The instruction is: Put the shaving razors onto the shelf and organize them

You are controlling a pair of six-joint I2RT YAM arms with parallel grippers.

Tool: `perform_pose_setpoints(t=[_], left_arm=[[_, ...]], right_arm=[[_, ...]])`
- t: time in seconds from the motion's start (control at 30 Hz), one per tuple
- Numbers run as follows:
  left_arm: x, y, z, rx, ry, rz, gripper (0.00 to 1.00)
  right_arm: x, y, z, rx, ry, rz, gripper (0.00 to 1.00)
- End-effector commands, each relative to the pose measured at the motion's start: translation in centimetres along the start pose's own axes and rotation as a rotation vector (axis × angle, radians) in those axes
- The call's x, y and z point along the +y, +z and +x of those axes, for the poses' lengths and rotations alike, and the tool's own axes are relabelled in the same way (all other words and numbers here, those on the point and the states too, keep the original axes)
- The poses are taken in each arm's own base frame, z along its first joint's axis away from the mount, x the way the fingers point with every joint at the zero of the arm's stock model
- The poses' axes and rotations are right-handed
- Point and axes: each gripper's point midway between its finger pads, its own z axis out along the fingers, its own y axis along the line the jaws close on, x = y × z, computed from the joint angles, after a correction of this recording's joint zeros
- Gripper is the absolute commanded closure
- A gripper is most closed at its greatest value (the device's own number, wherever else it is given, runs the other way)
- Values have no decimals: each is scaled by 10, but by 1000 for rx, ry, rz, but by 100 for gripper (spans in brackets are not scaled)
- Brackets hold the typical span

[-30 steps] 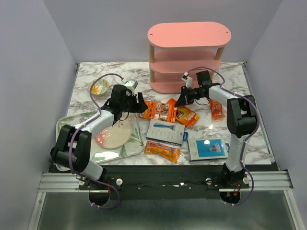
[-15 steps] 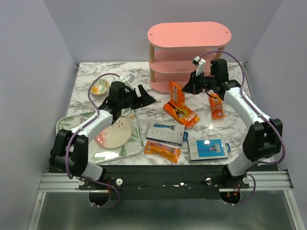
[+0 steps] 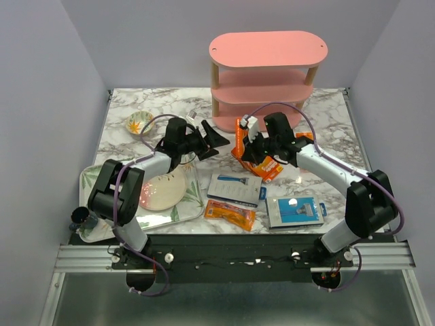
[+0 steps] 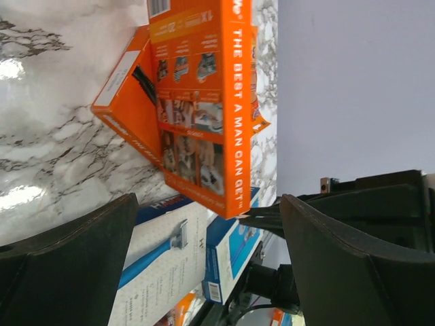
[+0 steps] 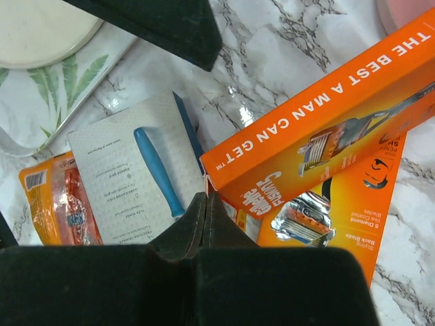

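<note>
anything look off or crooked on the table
One orange razor pack stands tilted on its edge in front of the shelf, leaning over a second orange pack that lies flat, its corner pinched in the shut right gripper.

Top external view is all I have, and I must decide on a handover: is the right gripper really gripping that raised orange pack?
Observer: Yes. The right wrist view shows the right gripper shut on one corner of the raised orange pack.
Operator: Is anything in the left gripper?
Observer: No. The left wrist view shows the left gripper wide open and empty, with that pack framed ahead of it.
Operator: What sits beneath the pack?
Observer: In the right wrist view, a second orange pack lies on the marble table, partly hidden by the raised one.
</note>
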Motion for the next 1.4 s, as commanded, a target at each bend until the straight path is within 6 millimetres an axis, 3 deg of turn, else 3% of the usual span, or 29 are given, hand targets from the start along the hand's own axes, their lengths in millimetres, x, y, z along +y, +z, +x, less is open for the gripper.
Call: perform_pose_setpoints(t=[0.0, 0.27, 0.43, 0.57, 0.7, 0.87, 0.9, 0.97, 1.03, 1.07, 1.1, 1.23, 1.37], left_arm=[[-19, 10, -11, -39, -7, 45, 6], [-16, 32, 4, 19, 25, 37, 9], [-26, 42, 9, 35, 86, 56, 14], [-10, 52, 15, 53, 92, -35, 19], [20, 55, 22, 49, 31, -117, 29], [31, 62, 30, 67, -24, -97, 42], [27, 64, 28, 62, -15, -75, 53], [26, 68, 29, 73, 4, -45, 65], [23, 68, 23, 57, 20, -26, 77], [23, 67, 21, 52, 22, -20, 81], [24, 65, 17, 41, 22, -9, 85], [25, 57, 5, 7, 6, 29, 90], [26, 50, -14, -44, -18, 72, 94]], right_arm=[[-13, 1, -11, -32, -46, 118, 100], [-14, 18, -20, -35, -14, 110, 99], [-11, 33, -20, -9, -9, 77, 99], [-9, 37, -22, -5, -7, 68, 99], [-7, 35, -26, -14, -10, 54, 99], [-3, 31, -23, -8, -4, 47, 99], [-3, 31, -22, -5, -1, 46, 99], [-4, 30, -22, -6, 10, 59, 95], [-10, 22, -29, -17, 12, 107, 84], [-12, 14, -32, -13, 12, 126, 67], [-13, 6, -42, -29, 2, 146, 63], [-21, -57, -81, -149, 0, 206, 55], [-45, -95, -75, -173, 90, 295, 52]])
